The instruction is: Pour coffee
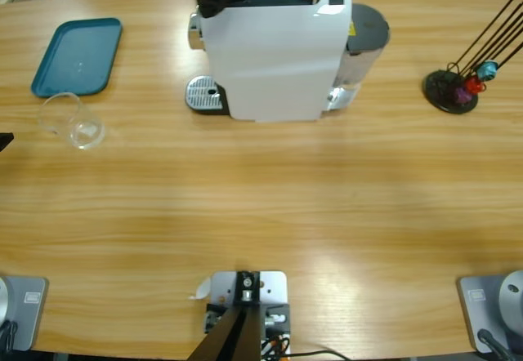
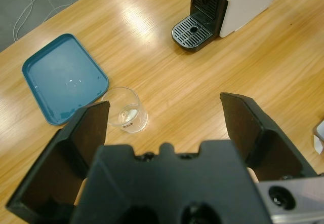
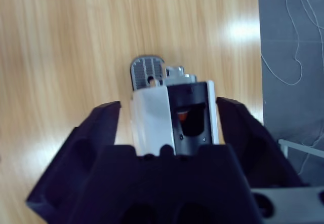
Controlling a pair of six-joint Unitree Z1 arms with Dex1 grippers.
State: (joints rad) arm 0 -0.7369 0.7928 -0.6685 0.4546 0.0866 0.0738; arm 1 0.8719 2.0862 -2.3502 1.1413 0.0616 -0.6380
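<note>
— Surface?
— One long wooden table [image 1: 261, 206], light grain.
— Items resting on it?
— Far left, a teal tray [image 1: 78, 56]. Just in front of the tray, a clear glass [image 1: 73, 120], upright, apart from the tray's edge. At the far middle, a white coffee machine [image 1: 274, 51], its round drip grate [image 1: 204, 94] facing the tray side. Far right, a dark round stand [image 1: 450, 91] with thin rods and small coloured capsules.
— Near edge?
— A small white scrap [image 1: 199, 290].

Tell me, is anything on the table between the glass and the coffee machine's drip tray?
No. In the left wrist view, only bare wood lies between the glass and the drip tray; the high view agrees.
</note>
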